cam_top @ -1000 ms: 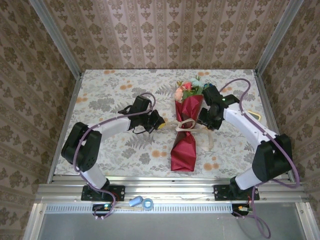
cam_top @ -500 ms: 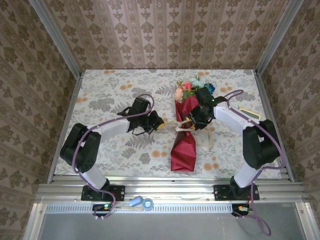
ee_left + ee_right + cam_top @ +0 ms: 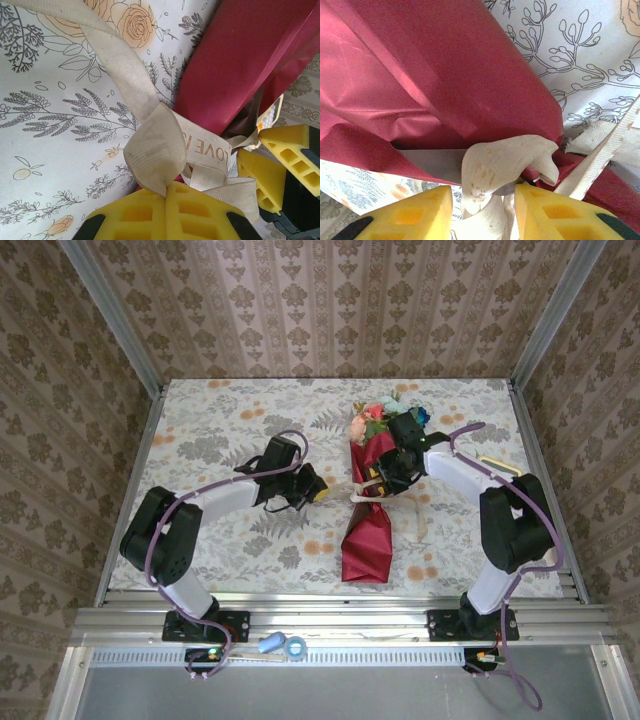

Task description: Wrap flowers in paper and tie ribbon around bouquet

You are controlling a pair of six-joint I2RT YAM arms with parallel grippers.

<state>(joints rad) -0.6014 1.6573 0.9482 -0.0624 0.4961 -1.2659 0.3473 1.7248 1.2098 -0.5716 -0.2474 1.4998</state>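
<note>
The bouquet (image 3: 368, 525), a slim crimson paper cone (image 3: 240, 60), lies mid-table with its flowers (image 3: 385, 415) pointing to the far side. The cream ribbon (image 3: 370, 490) crosses the cone's waist, and a tail trails to the right (image 3: 420, 520). My left gripper (image 3: 318, 487) sits just left of the cone; in the left wrist view it (image 3: 167, 189) is shut on a ribbon loop (image 3: 155, 145). My right gripper (image 3: 385, 475) rests on the cone's right side. In the right wrist view it (image 3: 482, 210) stands open, with a ribbon loop (image 3: 505, 162) hanging between the yellow fingers (image 3: 415, 215).
A floral printed cloth (image 3: 220, 420) covers the table, boxed in by wallpapered walls. A small flat object (image 3: 500, 468) lies near the right edge. Two small rolls (image 3: 283, 644) sit on the near rail between the arm bases.
My right gripper has swung left from beside the bouquet onto its ribboned waist. The left gripper has held its place at the ribbon.
</note>
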